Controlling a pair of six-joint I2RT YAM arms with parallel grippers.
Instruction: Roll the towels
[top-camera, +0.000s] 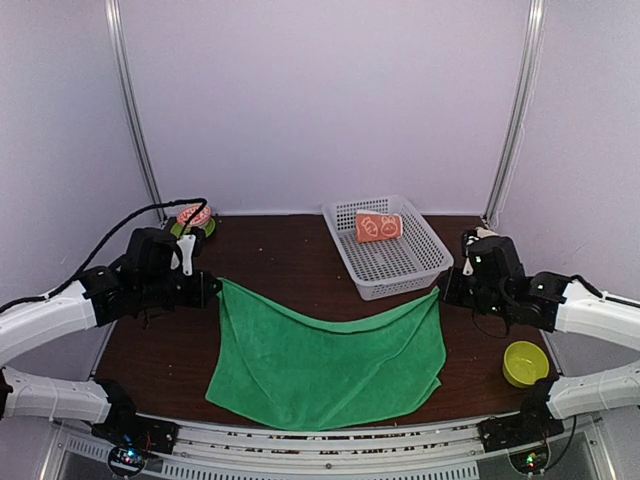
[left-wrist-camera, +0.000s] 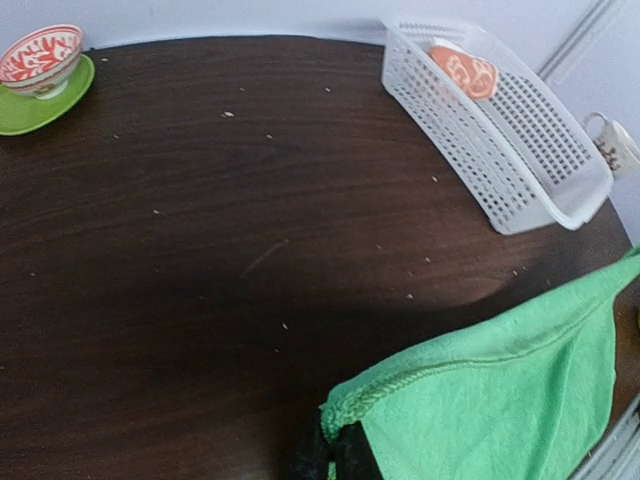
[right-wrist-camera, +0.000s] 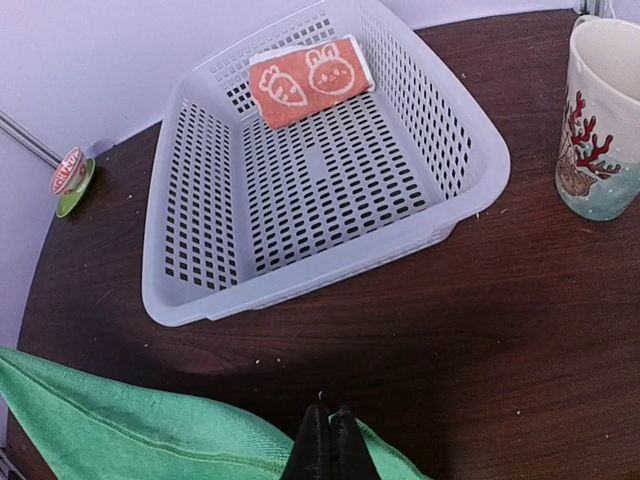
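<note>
Left gripper (top-camera: 214, 287) is pinched shut on the far left corner of the green towel (top-camera: 325, 365), and its wrist view shows the cloth bunched up right at the fingertips. Right gripper (top-camera: 441, 292) is squeezed shut on the far right corner in the same way. The far edge of the towel hangs in a droopy curve between the two grippers. The rest of it hangs down over the dark table (top-camera: 290, 260), reaching toward the arms' side. The orange towel (top-camera: 378, 227) with the carrot and bunny pictures looks rolled up already. It sits at the far end of the white basket (top-camera: 395, 285), well apart from both grippers. So the green towel seems to be the one left to roll, and the step now looks like bringing its far edge over to start the roll. To do it well, both arms should move together at the same speed, so the edge stays straight. They should pull the droop out gently but not tug hard, or a corner may slip free. The right gripper should stay clear of the basket and the mug (right-wrist-camera: 600, 120) just beside it.
</note>
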